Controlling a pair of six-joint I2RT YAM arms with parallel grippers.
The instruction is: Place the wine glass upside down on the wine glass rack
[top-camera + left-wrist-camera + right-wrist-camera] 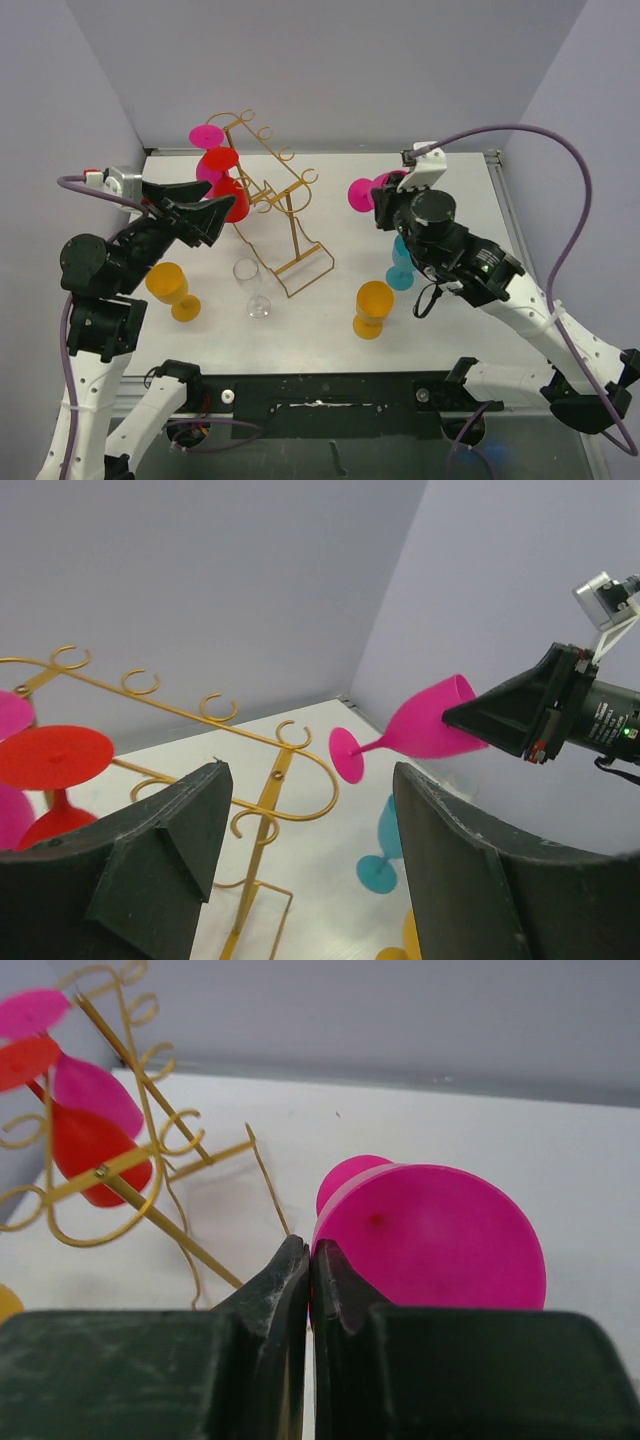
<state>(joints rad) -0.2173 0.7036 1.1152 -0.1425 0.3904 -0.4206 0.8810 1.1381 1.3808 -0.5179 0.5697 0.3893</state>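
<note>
My right gripper [386, 205] is shut on the rim of a magenta wine glass [366, 192] and holds it on its side above the table, foot pointing left toward the gold wire wine glass rack [287, 200]. In the right wrist view the fingers [296, 1270] pinch the bowl wall of this glass [430, 1235], with the rack [120, 1185] to the left. A red glass [228, 195] and another magenta glass [207, 137] hang upside down on the rack's left end. My left gripper [205, 215] is open and empty beside the red glass. The left wrist view shows the held glass [420, 725] beyond the rack [262, 805].
On the table stand an orange glass [172, 289] at the left, a clear glass [256, 290] in front of the rack base, another orange glass [372, 306] and a teal glass [402, 266] under my right arm. Grey walls close in at the back and sides.
</note>
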